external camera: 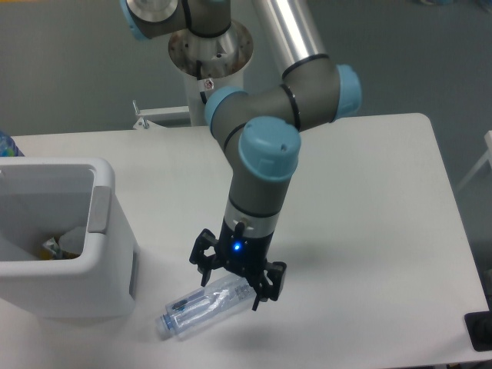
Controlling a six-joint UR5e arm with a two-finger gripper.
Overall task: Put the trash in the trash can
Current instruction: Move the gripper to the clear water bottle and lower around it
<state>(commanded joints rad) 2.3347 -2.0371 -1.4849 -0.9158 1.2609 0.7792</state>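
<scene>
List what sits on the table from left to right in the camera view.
Trash can → bottle → gripper, open and high above the bottle's right end.

Silver-grey tube arm (286,34), fat grey joints capped in light blue; a black pincer (234,282), small blue light glowing on its wrist.

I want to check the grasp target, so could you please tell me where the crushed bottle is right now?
The crushed bottle lies on the table near its front edge, just right of the trash can, with the gripper still high above its right end.
</scene>
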